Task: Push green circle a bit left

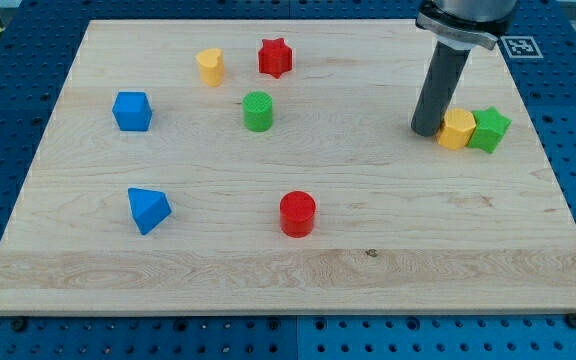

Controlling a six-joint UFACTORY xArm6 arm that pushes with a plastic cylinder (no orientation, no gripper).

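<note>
The green circle (258,110) stands upright on the wooden board (388,250), above the middle and a little to the view's left. My tip (427,131) rests on the board far to its right, at about the same height in the view. The tip touches or nearly touches the left side of a yellow hexagon block (457,129), and a green star block (489,129) sits against that yellow block's right side.
A red star (276,57) and a yellow block (210,66) lie above the green circle. A blue cube (132,110) is at its left, a blue triangle (148,209) at lower left, a red circle (297,213) below it.
</note>
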